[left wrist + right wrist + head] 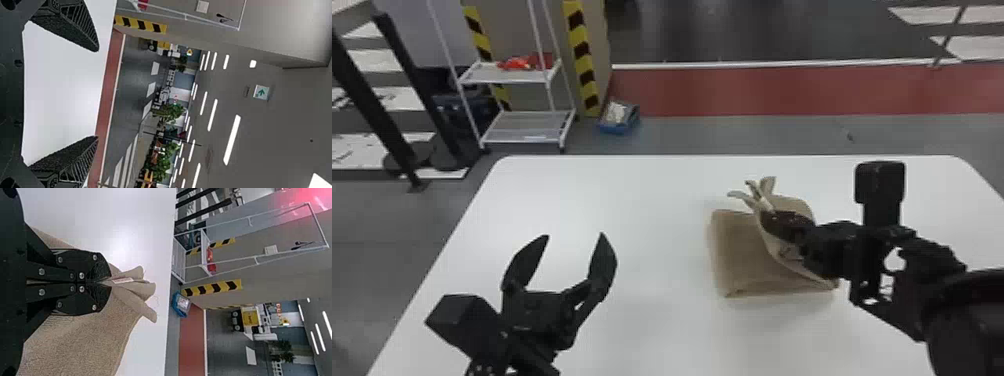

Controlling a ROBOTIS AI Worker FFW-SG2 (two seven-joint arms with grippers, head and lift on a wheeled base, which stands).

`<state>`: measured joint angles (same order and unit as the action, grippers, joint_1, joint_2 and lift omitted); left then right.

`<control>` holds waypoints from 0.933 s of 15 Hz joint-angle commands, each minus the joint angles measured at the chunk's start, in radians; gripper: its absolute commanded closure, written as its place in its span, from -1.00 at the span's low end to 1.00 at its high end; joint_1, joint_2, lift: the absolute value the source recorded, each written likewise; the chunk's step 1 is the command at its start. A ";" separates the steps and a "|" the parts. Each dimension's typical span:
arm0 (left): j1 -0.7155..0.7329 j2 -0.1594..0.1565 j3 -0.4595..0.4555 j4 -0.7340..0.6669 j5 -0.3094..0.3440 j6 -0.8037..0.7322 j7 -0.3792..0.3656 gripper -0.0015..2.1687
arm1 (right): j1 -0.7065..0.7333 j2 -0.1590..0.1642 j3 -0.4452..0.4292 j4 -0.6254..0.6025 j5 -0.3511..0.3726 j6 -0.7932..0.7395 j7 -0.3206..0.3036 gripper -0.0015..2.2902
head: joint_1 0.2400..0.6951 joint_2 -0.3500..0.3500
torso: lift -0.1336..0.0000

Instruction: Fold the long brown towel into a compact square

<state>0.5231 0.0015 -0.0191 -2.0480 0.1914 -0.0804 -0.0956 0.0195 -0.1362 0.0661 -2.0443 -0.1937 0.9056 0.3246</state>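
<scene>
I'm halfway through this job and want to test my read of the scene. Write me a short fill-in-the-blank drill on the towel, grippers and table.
The brown towel is pinched in the gripper on the robot's ____ arm.
The fingers of the left gripper stand ____, with no cloth between them.
The table under the towel is coloured ____.
The small box on the floor beyond the table is coloured ____.

Missing words: right; open; white; blue.

Towel [78, 340]: brown cloth, matt, rough-napped. Tabletop [642, 200]: white, smooth, with a soft sheen, was uncovered by cloth elsewhere.Towel [78, 340] was of brown cloth, matt and rough-napped; tabletop [642, 200] was smooth, faintly glossy.
</scene>
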 commanded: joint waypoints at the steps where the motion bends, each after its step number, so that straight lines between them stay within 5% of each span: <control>1: 0.000 -0.004 0.001 0.003 0.000 0.000 -0.001 -0.92 | -0.004 0.001 0.044 0.015 0.034 0.017 -0.001 0.44 | 1.00 0.24 | -0.85; 5: 0.000 -0.004 0.002 0.009 0.002 0.000 -0.001 -0.92 | -0.018 0.003 0.104 0.047 0.062 0.069 0.002 0.31 | 1.00 0.32 | -0.85; 6: 0.002 -0.004 0.002 0.009 0.002 0.000 0.001 -0.92 | -0.019 0.003 0.115 0.058 0.059 0.066 0.016 -0.01 | 1.00 0.34 | -0.85; 8: 0.003 -0.004 0.004 0.009 0.005 0.000 0.001 -0.92 | -0.001 0.003 0.115 0.070 0.022 -0.044 0.056 -1.00 | 1.00 0.38 | -0.85; 10: 0.005 -0.004 0.004 0.009 0.006 0.000 -0.001 -0.92 | 0.025 0.003 0.097 0.072 -0.009 -0.188 0.060 -1.00 | 1.00 0.46 | -0.85; 14: 0.005 -0.004 0.002 0.002 0.005 0.000 -0.006 -0.92 | 0.023 0.003 0.064 0.073 -0.001 -0.194 0.047 -0.58 | 1.00 0.44 | -0.85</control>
<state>0.5278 0.0015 -0.0159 -2.0413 0.1966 -0.0804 -0.1002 0.0440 -0.1333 0.1379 -1.9725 -0.2055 0.7116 0.3734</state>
